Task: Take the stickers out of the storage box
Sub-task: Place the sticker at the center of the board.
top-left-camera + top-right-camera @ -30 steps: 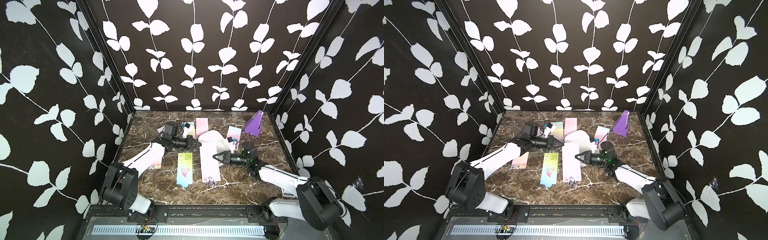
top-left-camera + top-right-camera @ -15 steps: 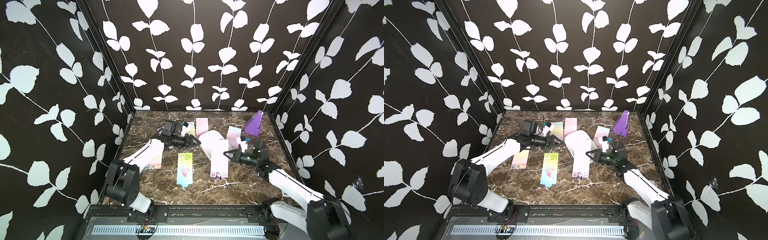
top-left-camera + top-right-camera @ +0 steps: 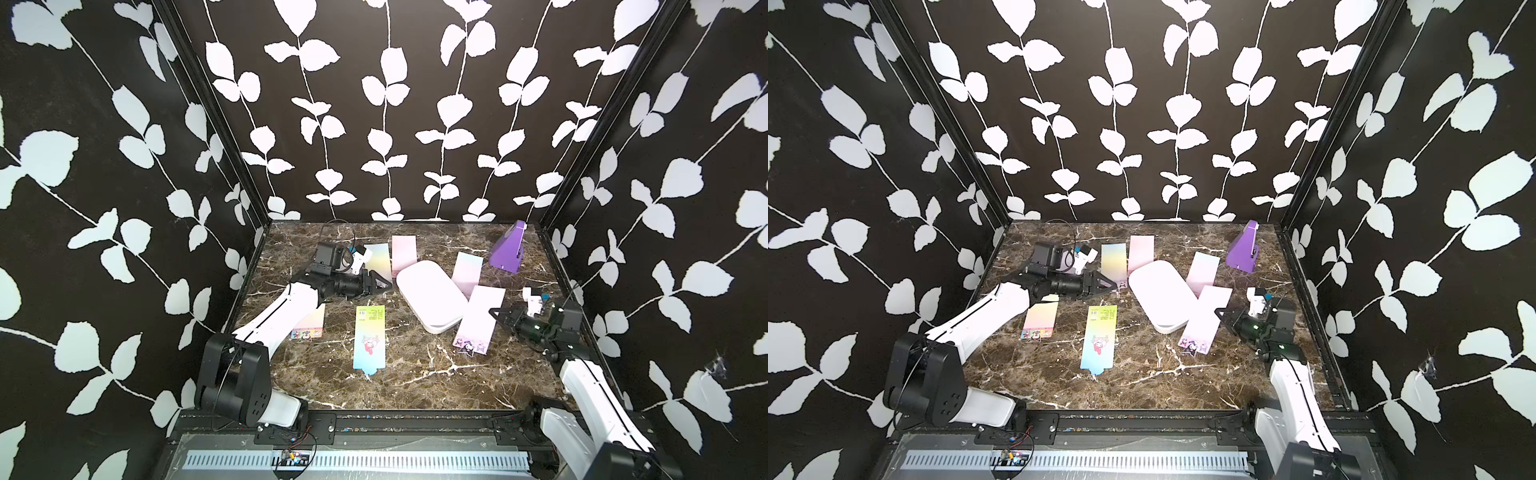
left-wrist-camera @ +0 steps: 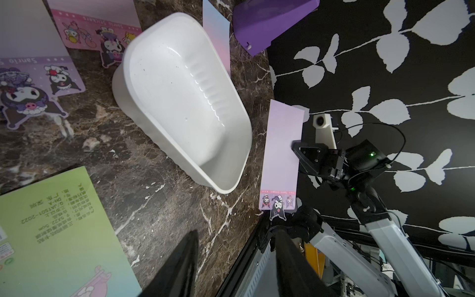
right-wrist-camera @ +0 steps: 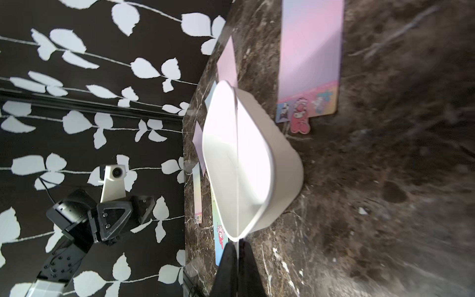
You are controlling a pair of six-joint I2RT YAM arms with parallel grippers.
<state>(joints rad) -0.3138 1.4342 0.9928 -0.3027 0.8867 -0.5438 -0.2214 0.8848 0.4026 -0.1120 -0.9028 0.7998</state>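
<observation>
Pinching the right long edge of a lilac sheet (image 3: 478,322), one of the stickers, the right gripper (image 3: 495,312) has its jaws pressed together on it just right of the storage box (image 3: 428,295). The sheet's long axis runs far to near, with the cartoon end toward the near side. It is held above the marble table (image 3: 415,374).

The storage box sits mid-table, open side up, its long axis slanting from far left to near right.

The left gripper (image 3: 381,284) hovers just left of the box's far end, pointing right, jaws spread around nothing.

A green-to-blue sheet (image 3: 370,336) lies flat left of the box, long axis far to near, green end far. A yellow-to-blue sheet (image 3: 380,259) and a pink sheet (image 3: 404,251) lie beyond the box.
</observation>
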